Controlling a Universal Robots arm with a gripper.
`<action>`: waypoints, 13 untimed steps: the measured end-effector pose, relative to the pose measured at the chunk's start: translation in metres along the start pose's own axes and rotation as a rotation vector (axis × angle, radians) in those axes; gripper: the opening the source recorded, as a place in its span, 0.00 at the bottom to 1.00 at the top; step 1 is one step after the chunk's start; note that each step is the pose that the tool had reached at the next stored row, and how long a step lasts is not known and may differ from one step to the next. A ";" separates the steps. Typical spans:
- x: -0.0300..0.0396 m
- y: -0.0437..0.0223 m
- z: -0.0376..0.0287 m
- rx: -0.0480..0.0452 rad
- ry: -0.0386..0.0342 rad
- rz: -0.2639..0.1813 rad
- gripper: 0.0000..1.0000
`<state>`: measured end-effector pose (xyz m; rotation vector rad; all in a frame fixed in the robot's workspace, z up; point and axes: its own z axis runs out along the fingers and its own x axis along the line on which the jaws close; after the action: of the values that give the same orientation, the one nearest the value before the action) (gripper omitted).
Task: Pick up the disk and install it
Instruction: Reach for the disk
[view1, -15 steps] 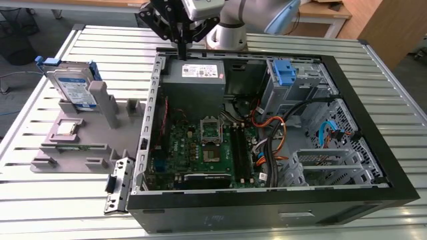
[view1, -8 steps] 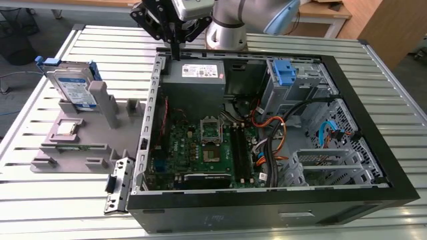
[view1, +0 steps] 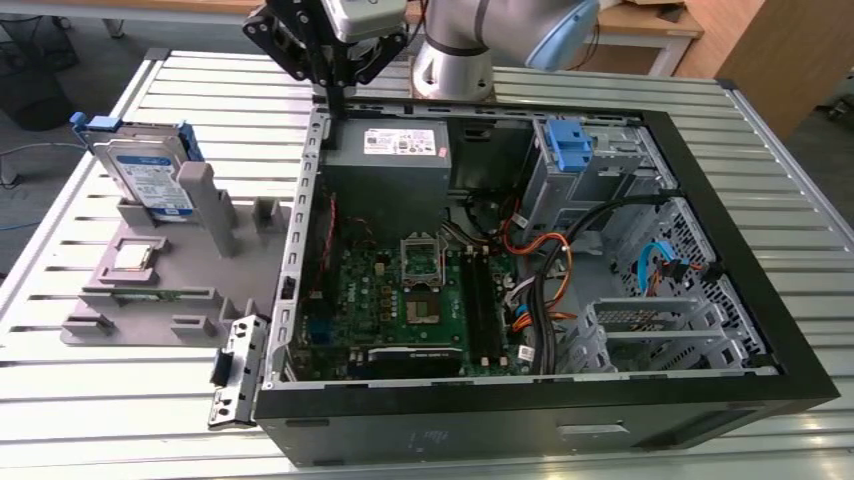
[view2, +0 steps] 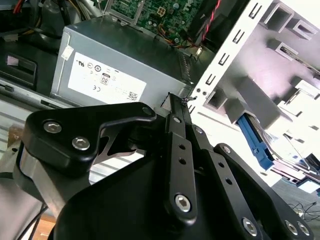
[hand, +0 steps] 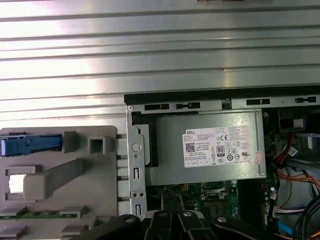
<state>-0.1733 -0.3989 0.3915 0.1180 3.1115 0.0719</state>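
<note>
Fingers (view2: 179, 150) closed on nothing by the case (view1: 754, 215); disk (view1: 142, 180) partly hidden in grey holder (view1: 147, 290).

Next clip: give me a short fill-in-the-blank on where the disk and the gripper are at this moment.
1. The disk stands on edge in the grey fixture, on the exterior view's ____ of the open computer case.
2. The disk's plastic side rails are ____.
3. The gripper, up near the case's wall, is shut and holds ____.
Missing words: left; blue; nothing.
</note>
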 end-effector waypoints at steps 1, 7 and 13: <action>0.0020 -0.0002 0.0000 0.0001 0.0001 0.000 0.10; 0.0144 -0.0011 0.0005 -0.0001 -0.0003 0.000 0.10; 0.0230 -0.0018 0.0008 -0.0002 -0.0004 0.000 0.10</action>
<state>-0.1963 -0.3989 0.3900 0.1179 3.1111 0.0721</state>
